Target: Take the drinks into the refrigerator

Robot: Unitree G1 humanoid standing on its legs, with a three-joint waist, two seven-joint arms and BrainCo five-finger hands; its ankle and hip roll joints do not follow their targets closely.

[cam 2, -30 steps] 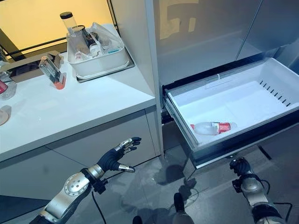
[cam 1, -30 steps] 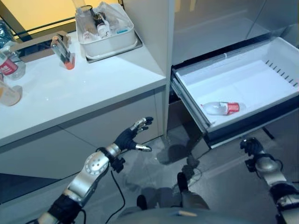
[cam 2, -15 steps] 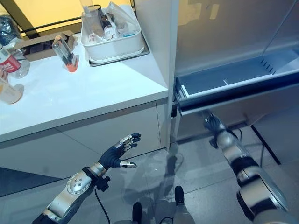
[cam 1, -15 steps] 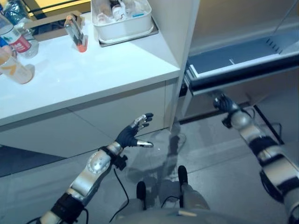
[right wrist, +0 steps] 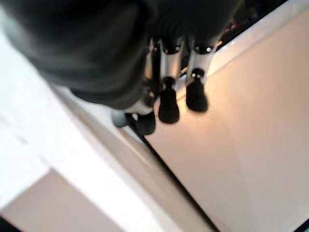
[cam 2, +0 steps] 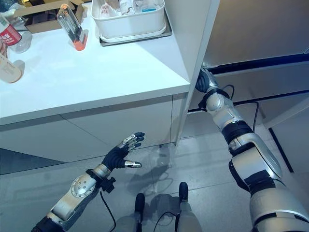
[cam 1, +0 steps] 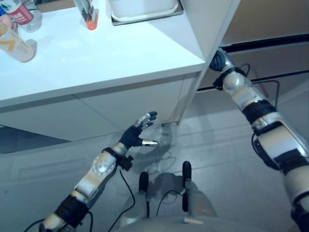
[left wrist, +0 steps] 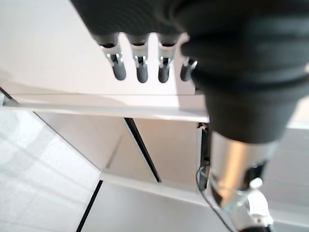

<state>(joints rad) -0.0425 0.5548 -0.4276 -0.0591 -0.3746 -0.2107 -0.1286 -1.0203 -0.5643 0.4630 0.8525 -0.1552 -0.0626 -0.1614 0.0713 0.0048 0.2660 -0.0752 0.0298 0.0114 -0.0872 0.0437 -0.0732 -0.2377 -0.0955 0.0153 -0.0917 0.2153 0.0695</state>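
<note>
While the refrigerator drawer (cam 2: 260, 77) is sitting flush and closed at about three o'clock of the scene, the right hand (cam 2: 203, 81) is resting against its front at the corner beside the white upright panel (cam 2: 195, 58); in its own wrist view the fingers (right wrist: 195, 94) are hanging fairly straight toward the pale drawer face and are holding nothing. The left hand (cam 1: 137, 136) is hovering low at about six o'clock, in front of the cabinet doors below the white counter (cam 2: 91, 82), with its fingers spread and relaxed and nothing in them. The drinks still on the counter are standing far off at about ten o'clock: a red-labelled bottle (cam 2: 10, 34) and a pale bottle with a yellow mark (cam 1: 14, 43), touching or nearly touching each other at the counter's far edge. A white bin (cam 2: 128, 21) of small items is sitting at twelve o'clock, with a clear tilted container with an orange end (cam 2: 72, 31) just beside it. Judging from this, the drawer is shut with drinks still outside, so it will need reopening. The risks are reaching across the counter and knocking the tilted container over, and the crowded bottles tipping each other when one is grasped.
</note>
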